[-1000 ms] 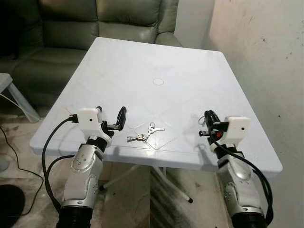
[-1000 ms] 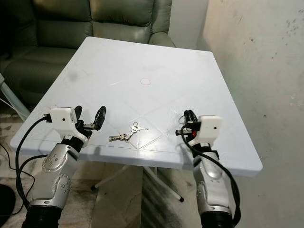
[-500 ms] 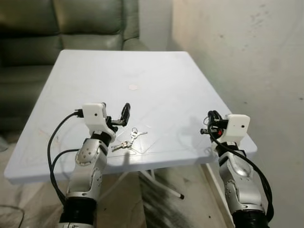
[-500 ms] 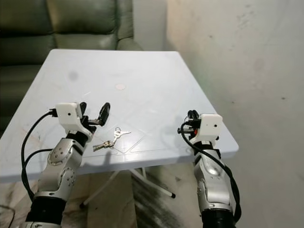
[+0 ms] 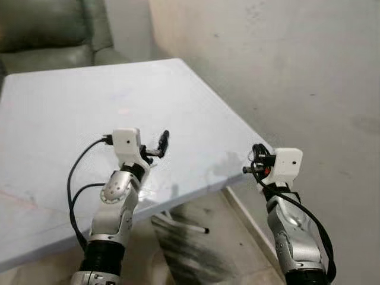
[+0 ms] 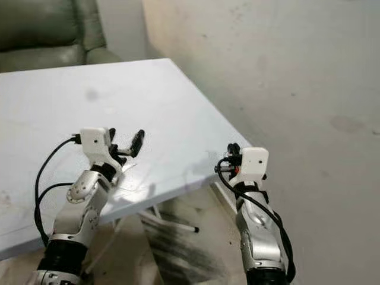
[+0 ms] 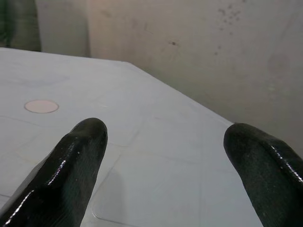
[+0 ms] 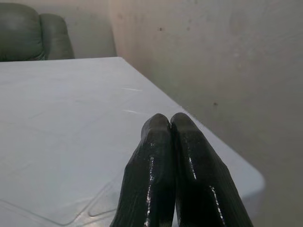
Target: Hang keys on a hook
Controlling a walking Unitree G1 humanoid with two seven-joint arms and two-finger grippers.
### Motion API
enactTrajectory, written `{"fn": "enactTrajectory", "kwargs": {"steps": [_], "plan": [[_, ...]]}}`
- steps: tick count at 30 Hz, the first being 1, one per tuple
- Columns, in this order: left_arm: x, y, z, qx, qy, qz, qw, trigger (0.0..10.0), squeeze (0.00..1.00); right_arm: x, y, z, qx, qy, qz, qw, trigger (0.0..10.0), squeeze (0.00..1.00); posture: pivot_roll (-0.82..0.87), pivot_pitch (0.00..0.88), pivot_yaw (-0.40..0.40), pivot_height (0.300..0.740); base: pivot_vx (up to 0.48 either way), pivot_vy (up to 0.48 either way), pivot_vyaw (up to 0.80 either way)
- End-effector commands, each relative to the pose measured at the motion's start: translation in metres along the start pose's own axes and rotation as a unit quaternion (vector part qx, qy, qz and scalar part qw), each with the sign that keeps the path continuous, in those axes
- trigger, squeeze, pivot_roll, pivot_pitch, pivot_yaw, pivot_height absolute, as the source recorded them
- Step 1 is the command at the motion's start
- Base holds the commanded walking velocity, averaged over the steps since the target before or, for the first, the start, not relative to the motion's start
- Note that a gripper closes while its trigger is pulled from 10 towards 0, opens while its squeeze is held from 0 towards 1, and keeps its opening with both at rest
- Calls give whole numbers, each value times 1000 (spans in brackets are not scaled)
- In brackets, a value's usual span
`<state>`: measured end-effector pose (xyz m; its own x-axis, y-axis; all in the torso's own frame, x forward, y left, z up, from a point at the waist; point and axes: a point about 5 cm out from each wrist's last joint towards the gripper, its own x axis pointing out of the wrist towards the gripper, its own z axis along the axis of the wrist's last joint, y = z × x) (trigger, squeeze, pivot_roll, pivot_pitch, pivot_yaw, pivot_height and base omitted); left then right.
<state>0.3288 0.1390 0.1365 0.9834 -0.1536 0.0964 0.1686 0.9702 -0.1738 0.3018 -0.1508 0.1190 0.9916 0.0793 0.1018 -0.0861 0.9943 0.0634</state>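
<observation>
My left gripper [image 5: 153, 149] hangs open above the near part of the white table [image 5: 53, 113], its two black fingers [image 7: 71, 165] spread wide with nothing between them. My left wrist and forearm cover the patch of table just under it, so I cannot make out the keys there. My right gripper [image 5: 254, 159] is shut, its fingertips [image 8: 163, 124] pressed together on nothing. It hovers at the table's near right corner, close to the wall.
A stained plaster wall [image 5: 285, 65] runs along the table's right edge. A grey-green sofa [image 5: 47, 27] stands behind the table. White table legs [image 5: 185, 224] cross on the bare floor below the near edge.
The whole view has swung to the right, so the table and sofa slid left and more wall shows. The keys passed behind my left arm. Both grippers kept their states.
</observation>
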Motion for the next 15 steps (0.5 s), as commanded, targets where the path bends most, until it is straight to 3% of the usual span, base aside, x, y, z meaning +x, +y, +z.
{"fn": "enactTrajectory", "kwargs": {"steps": [1, 10, 13, 15], "plan": [[2, -1, 1, -1, -3, 4, 1000, 10000, 0, 1, -3, 6, -6, -8, -7, 1000, 10000, 0, 1, 14, -37, 740, 0, 0, -712], [-2, 4, 5, 8, -21, 12, 1000, 10000, 0, 6, -3, 6, -14, -6, -3, 1000, 10000, 0, 22, 0, -47, 740, 0, 0, -712], [-2, 9, 10, -6, -30, 16, 999, 10000, 0, 8, -3, 7, -16, -8, 0, 1000, 10000, 0, 26, 0, -46, 740, 0, 0, -712], [-1, 14, 11, 11, -26, 24, 999, 10000, 0, 9, -3, 7, -16, -9, 1, 1000, 10000, 0, 28, 0, -46, 740, 0, 0, -712]]}}
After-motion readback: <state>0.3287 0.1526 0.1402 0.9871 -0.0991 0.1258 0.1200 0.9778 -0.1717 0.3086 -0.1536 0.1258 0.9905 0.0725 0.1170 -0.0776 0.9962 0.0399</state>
